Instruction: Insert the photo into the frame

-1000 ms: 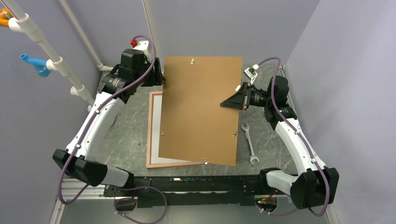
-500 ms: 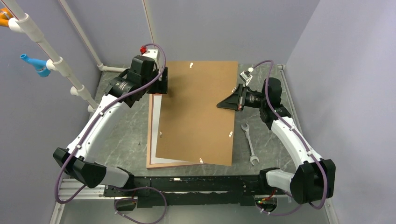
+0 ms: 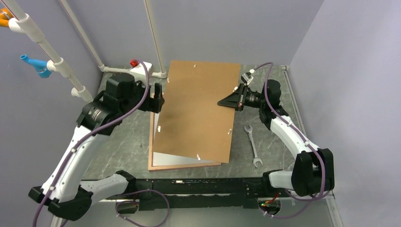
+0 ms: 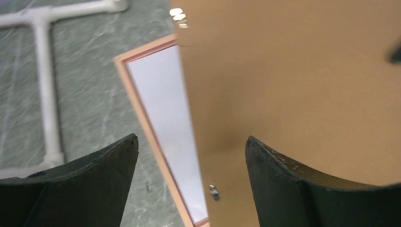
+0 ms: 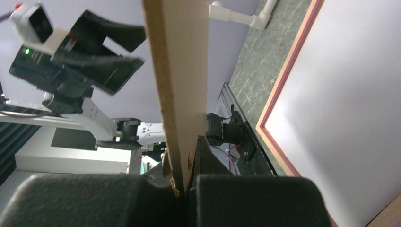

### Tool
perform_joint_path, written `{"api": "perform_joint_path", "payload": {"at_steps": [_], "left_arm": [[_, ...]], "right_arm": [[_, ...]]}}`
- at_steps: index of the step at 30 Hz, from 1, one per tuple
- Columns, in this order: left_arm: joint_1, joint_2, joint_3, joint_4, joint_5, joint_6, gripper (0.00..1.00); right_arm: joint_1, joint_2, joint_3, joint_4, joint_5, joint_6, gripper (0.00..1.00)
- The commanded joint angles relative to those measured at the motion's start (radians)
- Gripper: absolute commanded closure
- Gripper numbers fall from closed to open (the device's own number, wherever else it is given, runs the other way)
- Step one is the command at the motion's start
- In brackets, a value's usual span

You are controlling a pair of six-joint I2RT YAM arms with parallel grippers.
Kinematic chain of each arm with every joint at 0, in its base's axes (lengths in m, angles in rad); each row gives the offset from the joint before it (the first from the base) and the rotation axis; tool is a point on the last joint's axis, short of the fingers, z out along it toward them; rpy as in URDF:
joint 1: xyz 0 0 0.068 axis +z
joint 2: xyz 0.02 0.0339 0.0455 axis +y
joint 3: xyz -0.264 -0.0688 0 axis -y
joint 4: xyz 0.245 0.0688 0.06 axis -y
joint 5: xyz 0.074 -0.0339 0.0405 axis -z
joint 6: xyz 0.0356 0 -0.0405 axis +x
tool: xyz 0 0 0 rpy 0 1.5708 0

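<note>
The frame (image 3: pixel 151 142) with pinkish light-wood edges lies flat on the table. Inside it lies a white sheet (image 3: pixel 175 161), which looks like the photo's plain back; no landscape side shows. The brown backing board (image 3: pixel 196 111) hangs tilted above them and covers most of both. My right gripper (image 3: pixel 220 102) is shut on the board's right edge (image 5: pixel 177 71), with the frame (image 5: pixel 283 94) and the white sheet (image 5: pixel 350 104) below. My left gripper (image 3: pixel 158 101) is open beside the board's left edge. In its view (image 4: pixel 191 138) the frame edge (image 4: pixel 142 99), the white sheet (image 4: pixel 161 109) and the board (image 4: pixel 293 85) show between its fingers.
A wrench (image 3: pixel 253 146) lies on the table right of the frame. White pipes run along the back left (image 3: pixel 132 71), also in the left wrist view (image 4: pixel 45 80). Purple walls close in the back and both sides.
The right gripper has carried the board only a little left and toward the frame. The left gripper has moved from the board's far left corner nearer along its left edge, and the left arm has risen.
</note>
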Motion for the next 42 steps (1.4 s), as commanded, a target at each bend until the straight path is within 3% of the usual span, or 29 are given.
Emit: {"api": "perform_joint_path", "payload": {"at_steps": [1, 5, 19, 28, 42], "left_arm": [[-0.083, -0.069, -0.040, 0.067, 0.264, 0.088, 0.15], [-0.222, -0.080, -0.056, 0.046, 0.299, 0.140, 0.15], [-0.617, -0.037, -0.180, 0.042, 0.133, 0.153, 0.10], [-0.694, -0.002, -0.243, 0.078, 0.021, 0.133, 0.12], [-0.710, 0.035, -0.279, 0.127, -0.011, 0.132, 0.14]], "right_arm": [[-0.001, 0.014, 0.070, 0.020, 0.020, 0.029, 1.00], [-0.001, 0.028, 0.075, 0.019, 0.026, 0.043, 1.00], [-0.008, 0.025, 0.076, -0.008, 0.026, 0.052, 1.00], [-0.011, 0.014, 0.076, -0.033, 0.023, 0.042, 1.00], [-0.019, 0.003, 0.087, -0.067, 0.021, 0.027, 1.00]]}}
